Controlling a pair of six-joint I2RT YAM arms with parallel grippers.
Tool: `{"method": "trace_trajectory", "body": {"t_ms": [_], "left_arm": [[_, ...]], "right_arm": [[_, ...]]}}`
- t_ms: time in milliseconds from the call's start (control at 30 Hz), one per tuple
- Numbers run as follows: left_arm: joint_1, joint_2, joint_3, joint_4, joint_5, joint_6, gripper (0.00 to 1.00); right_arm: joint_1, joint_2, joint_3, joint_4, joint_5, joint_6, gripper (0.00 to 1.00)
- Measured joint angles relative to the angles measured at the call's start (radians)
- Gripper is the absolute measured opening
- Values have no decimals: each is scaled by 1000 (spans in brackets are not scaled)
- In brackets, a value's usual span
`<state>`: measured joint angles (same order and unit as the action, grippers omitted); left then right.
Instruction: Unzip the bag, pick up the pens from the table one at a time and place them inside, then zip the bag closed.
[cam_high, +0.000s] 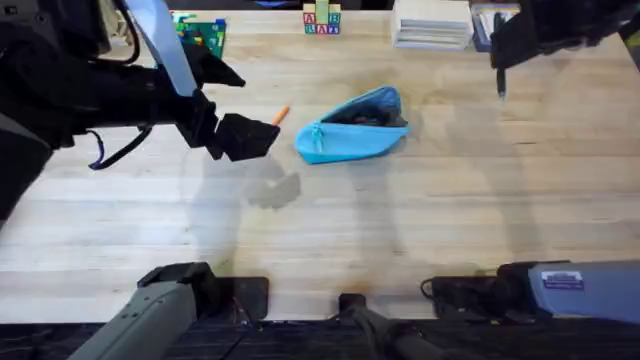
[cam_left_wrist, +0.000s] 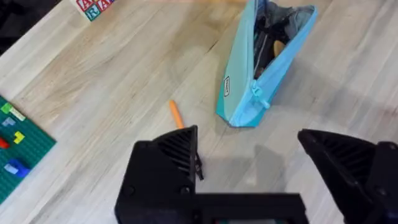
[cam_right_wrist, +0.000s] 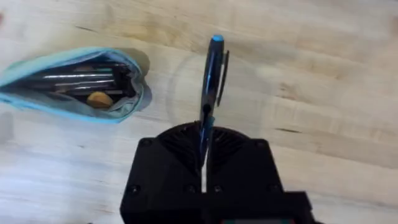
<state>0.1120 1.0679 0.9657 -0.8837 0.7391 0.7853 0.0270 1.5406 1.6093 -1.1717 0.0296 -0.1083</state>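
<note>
The light-blue bag (cam_high: 352, 128) lies mid-table with its zipper open; several items show inside its mouth (cam_right_wrist: 87, 84). Its teal pull (cam_left_wrist: 258, 96) hangs at the narrow end. An orange pen (cam_high: 280, 115) lies on the table (cam_high: 400, 220) just left of the bag, partly hidden by my left gripper (cam_high: 245, 135). In the left wrist view that gripper (cam_left_wrist: 247, 138) stands open above the orange pen (cam_left_wrist: 176, 115), touching nothing. My right gripper (cam_right_wrist: 204, 140) is shut on a dark pen with a blue tip (cam_right_wrist: 210, 87), held up right of the bag (cam_high: 500, 85).
Letter blocks (cam_high: 322, 20) stand at the far edge, a green brick baseplate (cam_high: 200, 35) at the far left, and a stack of white sheets (cam_high: 432, 22) at the far right. Bare wood stretches in front of the bag.
</note>
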Motion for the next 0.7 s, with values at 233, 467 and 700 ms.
{"method": "trace_trajectory", "body": {"t_ms": [233, 467, 700], "left_arm": [[0, 0, 0, 0, 0, 0, 995], [0, 0, 0, 0, 0, 0, 995], [0, 0, 0, 0, 0, 0, 995]], "right_arm": [[58, -115, 1, 6, 0, -75, 34], [117, -129, 6, 8, -94, -291, 34], [136, -86, 6, 11, -320, -609, 34]]}}
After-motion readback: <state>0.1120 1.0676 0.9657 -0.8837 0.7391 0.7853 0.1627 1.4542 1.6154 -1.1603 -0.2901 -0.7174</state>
